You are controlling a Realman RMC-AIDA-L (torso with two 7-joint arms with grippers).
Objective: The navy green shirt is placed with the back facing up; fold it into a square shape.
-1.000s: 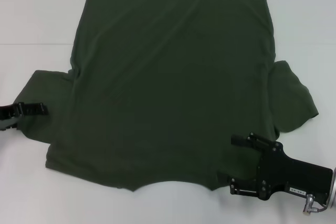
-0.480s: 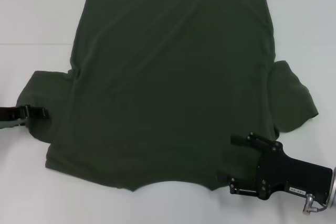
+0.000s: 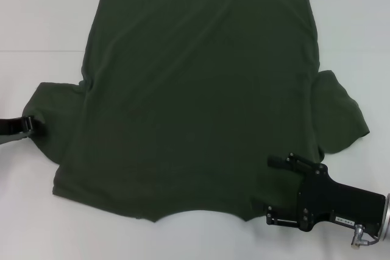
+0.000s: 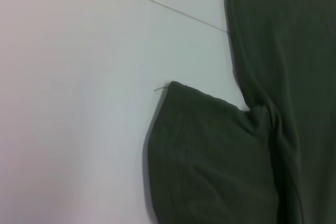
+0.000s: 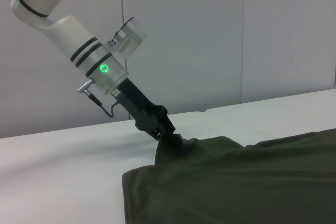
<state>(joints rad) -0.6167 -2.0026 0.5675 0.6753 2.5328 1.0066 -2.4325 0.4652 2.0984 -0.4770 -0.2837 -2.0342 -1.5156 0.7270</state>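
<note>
The navy green shirt [image 3: 195, 89] lay spread flat, back up, across the white table [image 3: 36, 16], hem at the far side and collar edge nearest the robot, both short sleeves sticking out to the sides. Over at the robot's left, the left gripper [image 3: 29, 124] sat right at the outer edge of the left sleeve [image 3: 55, 120]; from the right wrist view its tip [image 5: 176, 141] was down on the cloth, which bunched up around it, so it looked to be still closing on a pinch of sleeve, though the fingers themselves were buried in the fabric. The right gripper [image 3: 274, 190] rested low over the shirt's near right corner, its fingers spread wide, one near the shoulder seam and one at the near edge, pinching nothing. The danger from here, I'd judge: that left pinch was right on the sleeve edge, so a lift could let the cloth slip out, or drag the whole body sideways and wrinkle the fold.
</note>
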